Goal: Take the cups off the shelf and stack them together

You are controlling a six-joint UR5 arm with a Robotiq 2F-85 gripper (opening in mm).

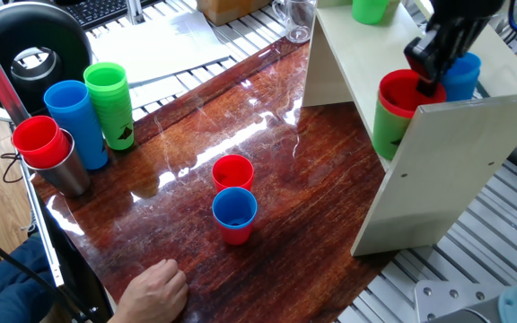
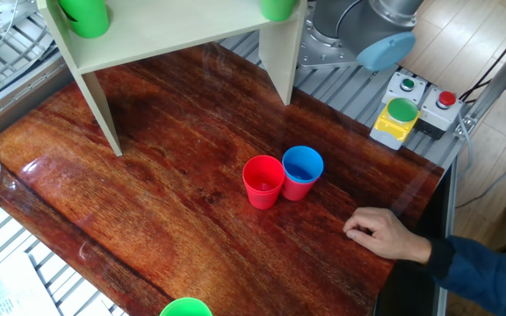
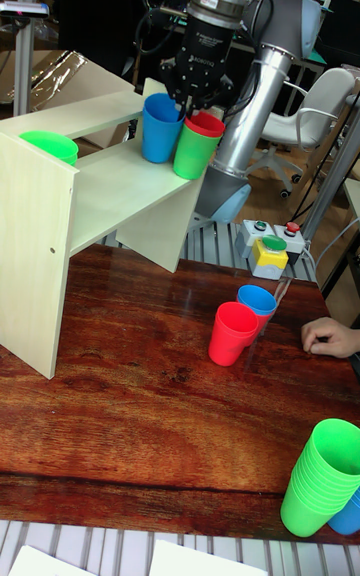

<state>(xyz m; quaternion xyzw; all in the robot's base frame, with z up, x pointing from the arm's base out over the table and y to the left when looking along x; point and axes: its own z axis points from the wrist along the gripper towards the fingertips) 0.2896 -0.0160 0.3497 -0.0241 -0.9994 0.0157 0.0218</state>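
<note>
My gripper (image 1: pixel 426 75) (image 3: pixel 182 104) is over the cream shelf (image 1: pixel 456 170) (image 3: pixel 40 236), shut at the rim of a red cup; a blue cup (image 1: pixel 461 75) (image 3: pixel 160 131) stands on the shelf board. Right beside it the red cup sits nested in a green cup with a black logo (image 1: pixel 393 112) (image 3: pixel 196 151). Another green cup (image 1: pixel 371 9) (image 3: pixel 46 147) stands at the shelf's far end. On the table, a red cup (image 1: pixel 232 170) (image 2: pixel 263 181) and a blue cup (image 1: pixel 234 211) (image 2: pixel 302 171) stand upright, touching.
Tall blue (image 1: pixel 77 121) and green (image 1: pixel 110 103) cup columns and a steel tumbler holding red cups (image 1: pixel 48 148) stand at the table's left. A person's hand (image 1: pixel 155 287) (image 2: pixel 385 233) rests near the front edge. A button box (image 2: pixel 402 114) sits beside the arm's base.
</note>
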